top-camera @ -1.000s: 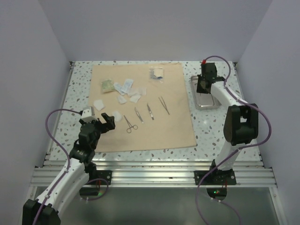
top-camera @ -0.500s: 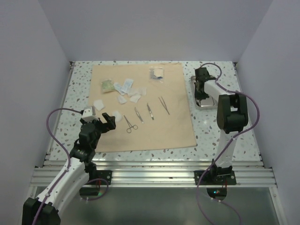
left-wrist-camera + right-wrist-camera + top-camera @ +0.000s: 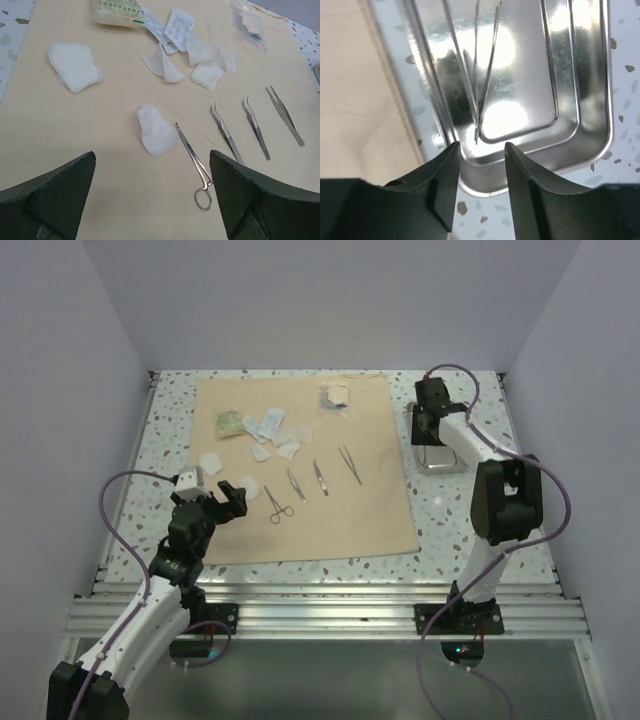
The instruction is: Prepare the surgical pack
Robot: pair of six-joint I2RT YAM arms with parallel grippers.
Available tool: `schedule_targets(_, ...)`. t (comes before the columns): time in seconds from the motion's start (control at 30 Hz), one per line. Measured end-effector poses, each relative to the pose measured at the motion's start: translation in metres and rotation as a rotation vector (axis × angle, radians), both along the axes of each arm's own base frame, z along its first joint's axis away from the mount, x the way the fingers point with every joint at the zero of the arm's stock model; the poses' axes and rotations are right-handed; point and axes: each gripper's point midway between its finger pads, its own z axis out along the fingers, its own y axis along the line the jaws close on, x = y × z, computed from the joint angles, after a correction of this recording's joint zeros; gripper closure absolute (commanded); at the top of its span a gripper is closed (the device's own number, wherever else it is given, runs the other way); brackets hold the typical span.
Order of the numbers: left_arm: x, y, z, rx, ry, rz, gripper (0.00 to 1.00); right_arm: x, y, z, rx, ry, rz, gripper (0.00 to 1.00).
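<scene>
Plainly, pale walls [image 3: 330, 300] boxed a speckled tabletop [image 3: 170, 440] bearing the wrap sheet [image 3: 340, 510]. Over the sheet's near-left part hung the left gripper [image 3: 225, 498], jaws wide and empty. Right of the sheet, above the steel tray [image 3: 580, 100], hovered the right gripper [image 3: 481, 150], jaws narrowly parted, gripping nothing.

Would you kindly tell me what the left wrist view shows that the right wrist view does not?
Only the left wrist: loose gauze pieces, ring-handled forceps, three tweezers and packets. Only the right wrist: the steel tray holding one tweezer pair, on the speckled table. Both: the tan wrap sheet, plus an open left gripper or right gripper.
</scene>
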Motion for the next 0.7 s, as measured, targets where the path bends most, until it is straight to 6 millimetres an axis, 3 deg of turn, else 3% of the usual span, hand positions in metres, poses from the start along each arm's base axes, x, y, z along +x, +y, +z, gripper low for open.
schedule_targets(0.07, 0.0, 0.0, 0.0, 0.0, 0.001, 0.0, 0.0, -0.008, 0.018, 0.028, 0.002, -0.061, 0.04, 0.54)
schedule_targets(0.17, 0.0, 0.0, -0.002, 0.002, 0.007, 0.0, 0.0, -0.016, 0.073, 0.064, 0.048, -0.156, 0.168, 0.55)
schedule_targets(0.27, 0.0, 0.0, -0.004, 0.004, 0.014, 0.0, 0.0, -0.027, 0.134, 0.072, 0.133, -0.187, 0.314, 0.53)
schedule_targets(0.37, 0.0, 0.0, -0.004, 0.004, 0.015, -0.001, 0.0, -0.04, 0.166, 0.053, 0.178, -0.137, 0.402, 0.45)
schedule_targets(0.43, 0.0, 0.0, -0.004, 0.004, 0.014, -0.001, 0.0, -0.045, 0.181, 0.034, 0.198, -0.089, 0.442, 0.45)
schedule_targets(0.7, 0.0, -0.001, -0.004, 0.004, 0.015, -0.003, 0.0, -0.063, 0.2, -0.041, 0.183, 0.092, 0.491, 0.55)
